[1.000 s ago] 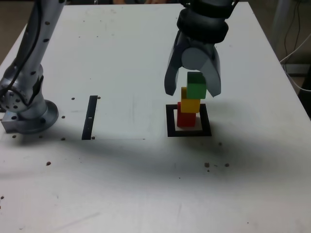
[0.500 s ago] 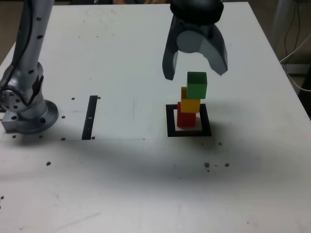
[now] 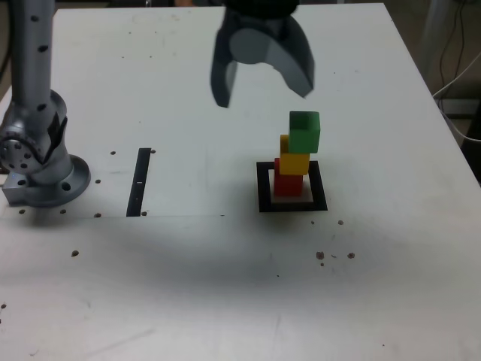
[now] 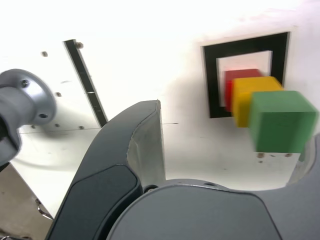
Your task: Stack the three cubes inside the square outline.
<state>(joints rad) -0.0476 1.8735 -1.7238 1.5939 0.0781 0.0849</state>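
Three cubes stand in a stack inside the black square outline (image 3: pixel 292 187): the red cube (image 3: pixel 288 183) at the bottom, the yellow cube (image 3: pixel 294 154) on it, the green cube (image 3: pixel 304 131) on top, shifted a little toward the exterior view's right. My gripper (image 3: pixel 261 88) hangs open and empty above the table, up and to the exterior view's left of the stack, touching nothing. In the wrist view the green cube (image 4: pixel 281 120), yellow cube (image 4: pixel 247 95), red cube (image 4: pixel 234 82) and outline (image 4: pixel 246 45) show past one dark finger (image 4: pixel 142 135).
A narrow black strip (image 3: pixel 139 181) lies on the white table (image 3: pixel 225 256) at the exterior view's left of the outline. The arm's grey base (image 3: pixel 41 162) stands at the far left. Small dark specks dot the table. Cables hang past the right edge.
The gripper let go of the green cube, opened wide, rose and moved toward the exterior view's left, away from the stack. The three cubes have stayed put.
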